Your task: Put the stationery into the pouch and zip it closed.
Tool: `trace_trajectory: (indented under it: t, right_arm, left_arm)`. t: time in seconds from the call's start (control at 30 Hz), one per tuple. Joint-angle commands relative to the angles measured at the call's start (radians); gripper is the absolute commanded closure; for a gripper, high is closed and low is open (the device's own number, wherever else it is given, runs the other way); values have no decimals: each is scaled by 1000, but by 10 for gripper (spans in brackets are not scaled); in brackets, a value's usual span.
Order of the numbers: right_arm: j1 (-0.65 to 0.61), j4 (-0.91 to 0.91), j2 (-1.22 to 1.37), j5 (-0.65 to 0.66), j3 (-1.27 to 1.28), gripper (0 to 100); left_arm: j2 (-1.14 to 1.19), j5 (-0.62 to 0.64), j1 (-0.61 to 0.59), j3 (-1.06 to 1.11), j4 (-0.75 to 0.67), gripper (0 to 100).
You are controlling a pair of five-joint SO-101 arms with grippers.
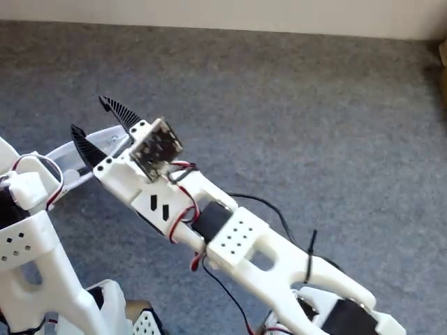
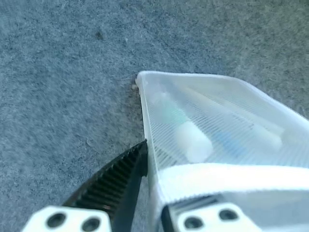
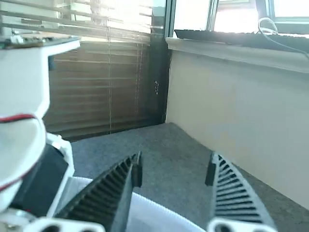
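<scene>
My left gripper (image 2: 152, 180) is pinching one end of the pouch (image 2: 227, 121), at about nine o'clock on the grey carpet (image 1: 314, 105), to stop it sliding, and the stationery (image 2: 193, 141) is lying inside it. My right gripper (image 3: 174, 168) is hanging partly open just above it, probably getting ready to zip it.

Grey carpet (image 1: 314, 105), cream wall (image 3: 231, 111) beneath a sunlit window sill (image 3: 227, 50), dark slatted blinds (image 3: 106, 77), perhaps wooden

Daylight glares through the windows (image 3: 231, 14), leaving the grey surface (image 1: 293, 98) evenly, softly lit
</scene>
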Motion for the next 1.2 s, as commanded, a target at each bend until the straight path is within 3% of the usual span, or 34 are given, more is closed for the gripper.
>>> trace_trajectory:
  t: [0.0,0.3,0.57,0.83,1.17]
  right_arm:
    - [-4,61,-111,14,-12,804]
    - [5,298,-131,15,-54,804]
    - [28,615,-203,12,-153,804]
    - [58,693,-361,15,-85,804]
    - [125,688,-383,15,79,804]
  left_arm:
    - [7,5,21,27,-25,994]
    - [7,5,18,25,-20,994]
    - [7,5,18,25,-21,994]
    - [7,5,21,27,-25,994]
    - [7,5,19,27,-26,994]
